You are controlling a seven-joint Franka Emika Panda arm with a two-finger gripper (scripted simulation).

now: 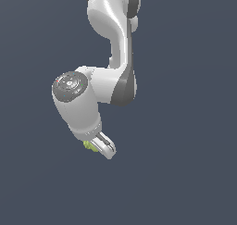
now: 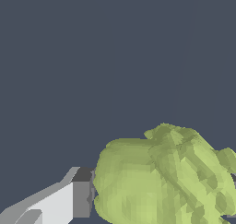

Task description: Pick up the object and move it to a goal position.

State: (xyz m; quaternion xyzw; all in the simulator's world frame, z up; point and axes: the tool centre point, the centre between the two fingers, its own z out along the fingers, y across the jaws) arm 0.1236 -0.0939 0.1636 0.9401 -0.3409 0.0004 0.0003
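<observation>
One arm, one target: the gripper (image 1: 102,148) sits low at about 7 o'clock from the arm's elbow in the exterior view, and the yellow-green object (image 1: 89,146) peeks out at its 9 o'clock side, touching the fingers. In the wrist view you get the clump (image 2: 166,177) filling the lower right of the frame close up, with one grey-tipped finger pad (image 2: 81,197) pressed against its side; a sliver of dark at the far edge may be the other pad, too cropped to confirm. You should read this as clenched on the object, jaws narrowed around it, though only one contact is clearly visible. No goal marker shows in either view, so you can't judge how far the carry has to go. No surface or shadow is readable under the gripper, so whether the object is lifted or resting can't be told. For the step in hand, likely the carry, keep the squeeze constant and move smoothly; the clump is lumpy and irregular, so it probably seats on a few high spots and could twist or pop out under a jerk. Avoid wrist rotation while you translate. Watch the wrist view: if the clump slides relative to the pad, slow down.
</observation>
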